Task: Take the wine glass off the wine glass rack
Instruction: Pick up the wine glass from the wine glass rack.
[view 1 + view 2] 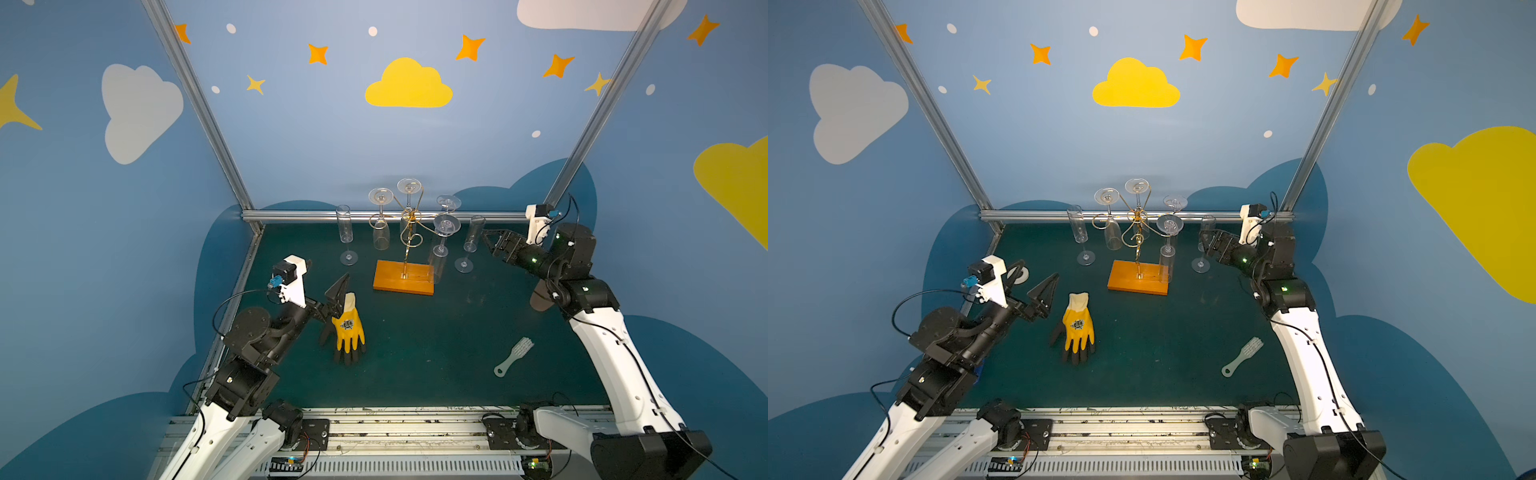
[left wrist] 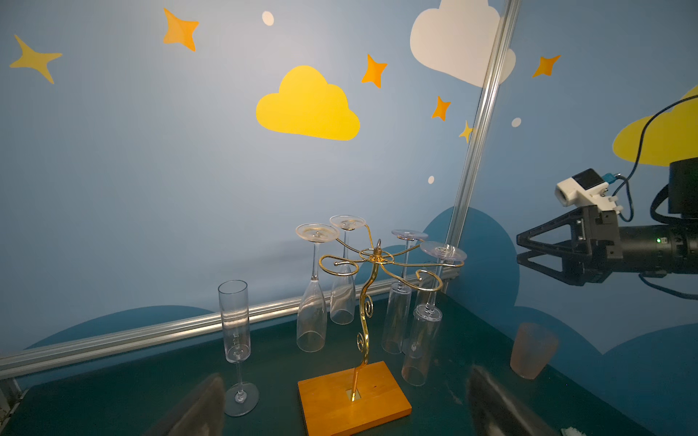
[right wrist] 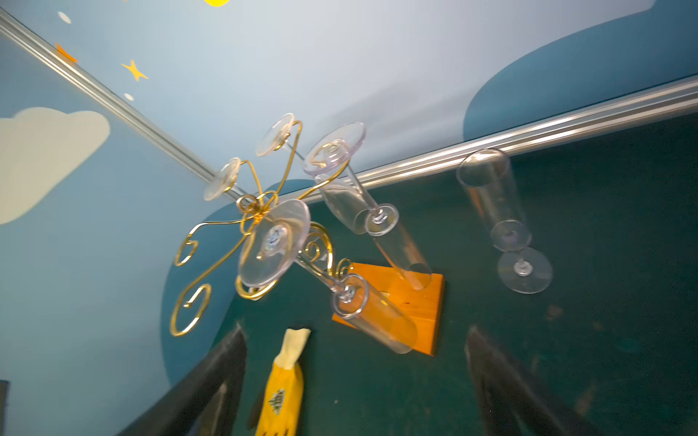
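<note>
Gold wire rack (image 2: pixel 377 256) on an orange wooden base (image 1: pixel 402 277), toward the back of the green table (image 1: pixel 415 374). Four wine glasses hang bowl-down from its arms; one hanging glass (image 1: pixel 445 226) is on the side facing the right arm. Two more stand upright on the table: left standing glass (image 1: pixel 346 235), right standing glass (image 1: pixel 468 247). Right gripper (image 1: pixel 489 243) is spread wide and empty, just beside the right standing glass. Left gripper (image 1: pixel 338 297) is likewise spread and empty, raised near a yellow glove (image 1: pixel 348 330). White brush (image 1: pixel 514 356) lies nearer the front.
</note>
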Controlling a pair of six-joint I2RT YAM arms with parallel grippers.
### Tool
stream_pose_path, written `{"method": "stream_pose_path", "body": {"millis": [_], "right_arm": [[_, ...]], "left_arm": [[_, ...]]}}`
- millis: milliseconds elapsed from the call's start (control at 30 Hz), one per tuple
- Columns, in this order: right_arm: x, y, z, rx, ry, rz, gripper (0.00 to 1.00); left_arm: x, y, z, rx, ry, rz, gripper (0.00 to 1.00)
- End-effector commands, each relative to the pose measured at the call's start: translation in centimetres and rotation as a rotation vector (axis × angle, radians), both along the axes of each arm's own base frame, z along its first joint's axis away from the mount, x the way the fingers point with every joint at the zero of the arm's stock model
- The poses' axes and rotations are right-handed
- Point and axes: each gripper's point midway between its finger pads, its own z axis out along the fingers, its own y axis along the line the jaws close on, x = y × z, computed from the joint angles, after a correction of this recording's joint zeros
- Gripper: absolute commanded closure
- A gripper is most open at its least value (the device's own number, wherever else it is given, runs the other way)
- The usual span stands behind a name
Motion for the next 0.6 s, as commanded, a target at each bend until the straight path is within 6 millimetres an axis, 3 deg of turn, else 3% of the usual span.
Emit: {"method": "stream_pose_path", "body": {"millis": [0,300,567], "right_arm": [[0.0,1.9,0.9,0.156,0.083,0.085,0.14],[2.3,4.2,1.2,0.315,0.173,0.204,0.38],[4.8,5.5,0.6,0.382,0.207,0.278,0.45]], "left_arm": [[-0.1,0.3,-0.4,-0.018,0.016,0.012,0.02],[0.1,0.0,-1.5,-0.050,0.053,-0.003,0.02],[0.3,0.1,-1.5,-0.091,0.059,-0.001,0.01]]}}
